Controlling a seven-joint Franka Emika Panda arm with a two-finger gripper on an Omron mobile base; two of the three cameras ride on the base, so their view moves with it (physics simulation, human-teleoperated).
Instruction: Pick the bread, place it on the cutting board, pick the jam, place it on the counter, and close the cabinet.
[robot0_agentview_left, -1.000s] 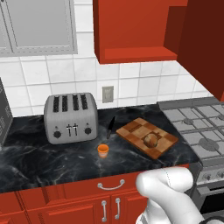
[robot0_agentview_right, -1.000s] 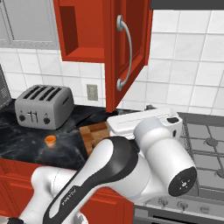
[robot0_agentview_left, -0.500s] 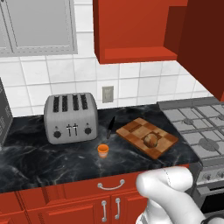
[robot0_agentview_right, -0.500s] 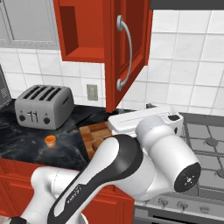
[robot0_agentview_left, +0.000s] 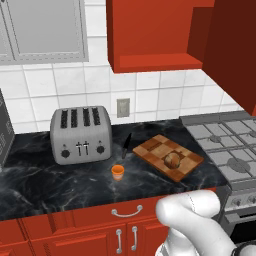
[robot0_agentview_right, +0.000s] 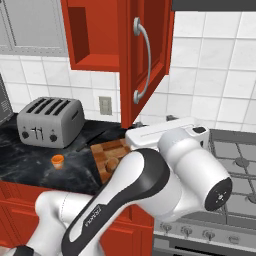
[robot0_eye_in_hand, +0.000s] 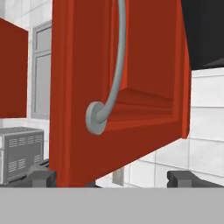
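The bread (robot0_agentview_left: 172, 160) lies on the checkered cutting board (robot0_agentview_left: 150, 149), right of the toaster; both show again as the bread (robot0_agentview_right: 112, 164) and the cutting board (robot0_agentview_right: 106, 149) in the right base view. The jam (robot0_agentview_left: 118, 172) (robot0_agentview_right: 58, 160) stands on the black counter (robot0_agentview_left: 45, 182) in front of the toaster. The red cabinet (robot0_agentview_left: 155, 35) stands open, its door (robot0_agentview_right: 150, 55) swung out with the silver handle (robot0_agentview_right: 142, 60). In the hand view my gripper (robot0_eye_in_hand: 111, 179) is open, its fingertips (robot0_eye_in_hand: 41, 178) set wide apart below the door (robot0_eye_in_hand: 144, 65) and handle (robot0_eye_in_hand: 116, 74).
A silver toaster (robot0_agentview_left: 80, 134) sits at the back of the counter. A stove (robot0_agentview_left: 225, 145) adjoins the counter on the right. A slim dark object (robot0_agentview_left: 126, 145) lies beside the board. Red drawers (robot0_agentview_left: 120, 220) run below the worktop. My arm (robot0_agentview_right: 165, 175) hides part of the board.
My arm has shifted slightly to the right near the open door. The bread, the jam and the door have not moved.
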